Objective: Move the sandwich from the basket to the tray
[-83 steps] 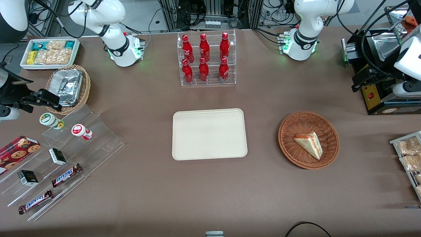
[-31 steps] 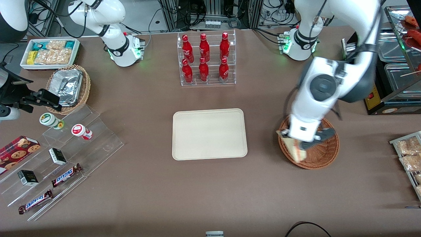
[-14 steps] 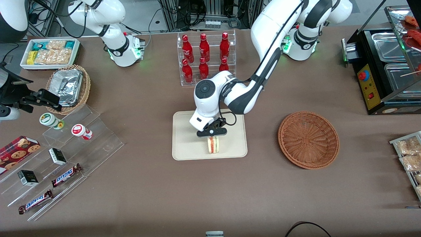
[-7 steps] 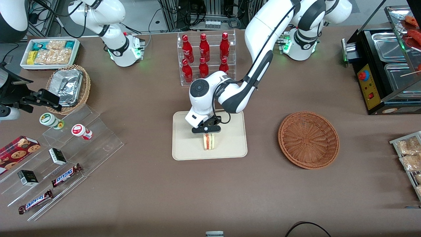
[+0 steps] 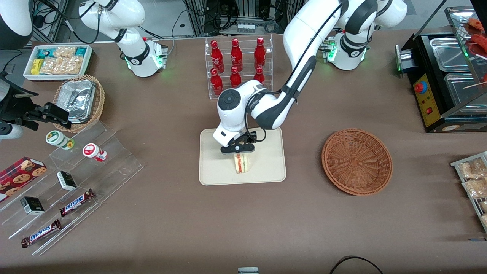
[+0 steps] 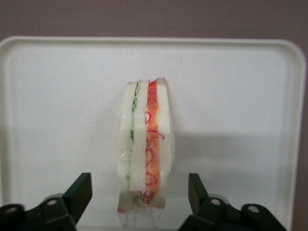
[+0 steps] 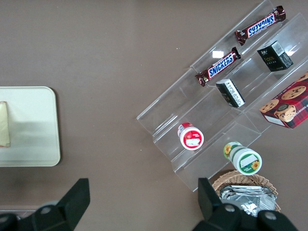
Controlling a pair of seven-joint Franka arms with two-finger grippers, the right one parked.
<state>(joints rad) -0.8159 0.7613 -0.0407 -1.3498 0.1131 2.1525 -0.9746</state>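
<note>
The sandwich point(image 6: 146, 144) stands on edge on the tray point(image 5: 266, 167); my gripper point(image 6: 139, 202) is spread wide, touching nothing; the basket point(image 5: 357, 161) is empty; only retreating remains.

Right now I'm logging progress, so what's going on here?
The left arm's gripper is over the tray, fingers open on either side of the sandwich without touching it. The sandwich stands on edge on the tray. The basket holds nothing. The placing looks done.
</note>
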